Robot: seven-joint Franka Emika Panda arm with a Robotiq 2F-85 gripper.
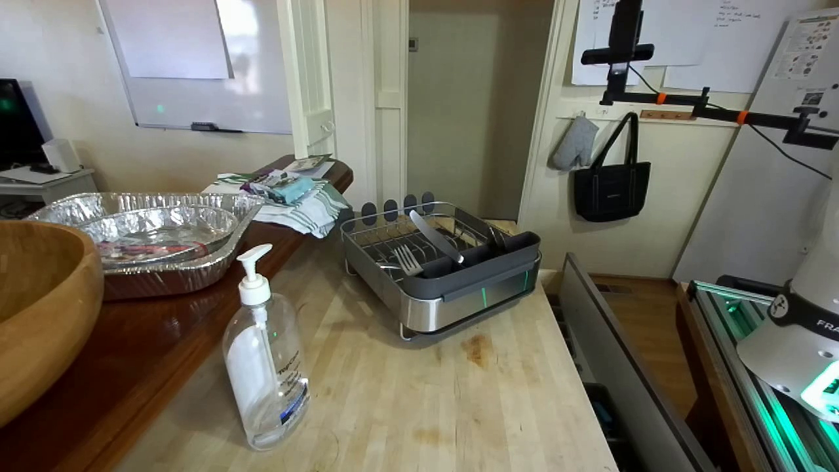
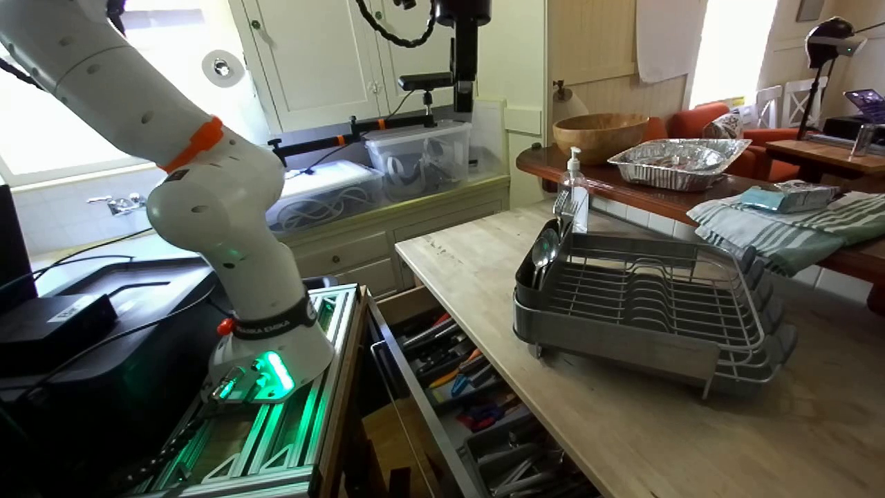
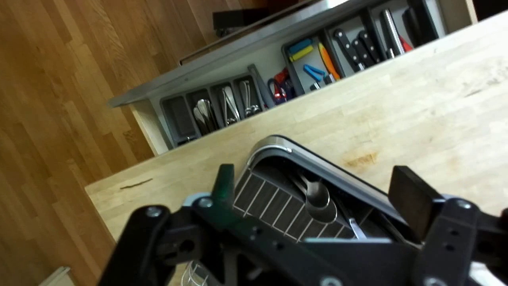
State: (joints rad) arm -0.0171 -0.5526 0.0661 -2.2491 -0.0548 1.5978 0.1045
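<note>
My gripper [image 3: 315, 174] is open and empty in the wrist view, its two fingers wide apart. It hangs high, pointing down; in an exterior view its dark jaws [image 2: 465, 97] show near the top. In the wrist view a dish rack [image 3: 335, 169] lies below the fingers, apart from them. The rack stands on the wooden counter in both exterior views [image 1: 373, 278] [image 2: 615, 353]. Its dark cutlery holder [image 1: 485, 275] bears two spoons [image 2: 544, 250], a fork [image 1: 408, 260] and a knife [image 1: 436, 237]. Part of the rack is hidden by the gripper in the wrist view.
An open drawer [image 3: 238, 59] [image 2: 422, 394] with cutlery, knives and tools runs along the counter's edge. A pump bottle [image 1: 269, 373] stands on the counter. A wooden bowl [image 1: 46, 308], foil trays [image 1: 170, 278] and towels [image 1: 314, 213] lie on the raised ledge. A camera arm [image 2: 325, 142] stands behind.
</note>
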